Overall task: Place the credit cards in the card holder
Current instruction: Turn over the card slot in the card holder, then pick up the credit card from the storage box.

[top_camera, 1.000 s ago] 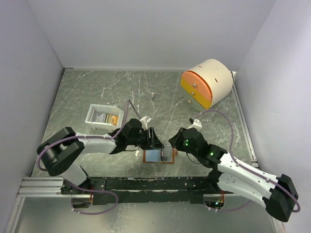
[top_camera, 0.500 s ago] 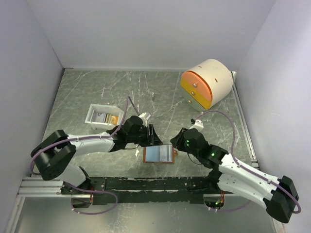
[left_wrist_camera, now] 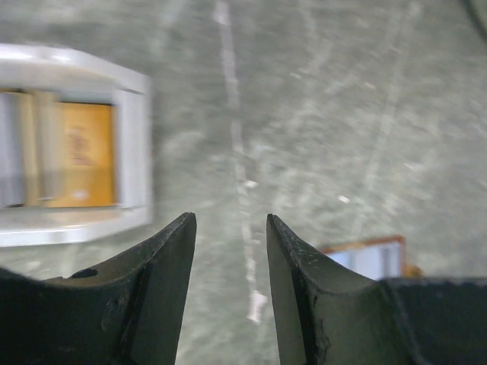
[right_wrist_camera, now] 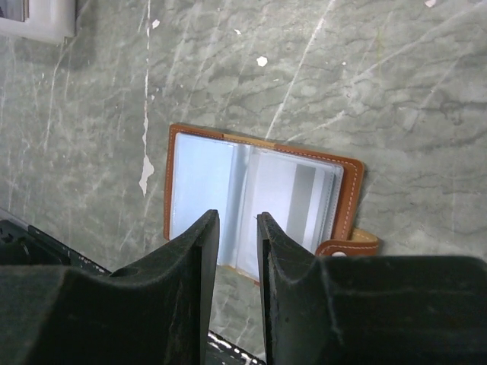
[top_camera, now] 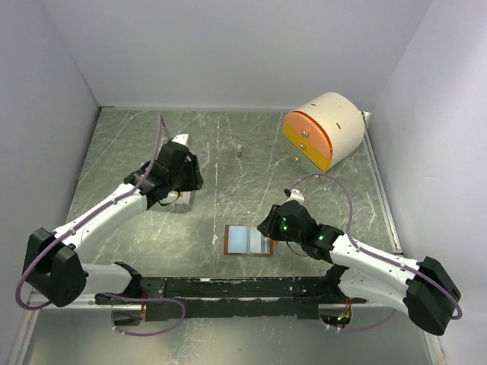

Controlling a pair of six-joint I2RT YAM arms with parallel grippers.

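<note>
Brown card holder [top_camera: 249, 240] open by near edge of table [top_camera: 251, 163]; left gripper [left_wrist_camera: 228, 220], spread, empty, has gone to tray [left_wrist_camera: 134, 144] for credit cards [left_wrist_camera: 85, 156]; right gripper [right_wrist_camera: 232, 217] slightly parted.

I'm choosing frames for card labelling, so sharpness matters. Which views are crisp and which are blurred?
Left wrist view: the white tray and the gold card in it are smeared, apparently motion blur. Right wrist view: the card holder is crisp, its stitching visible. Top view: evenly lit and sharp.
</note>
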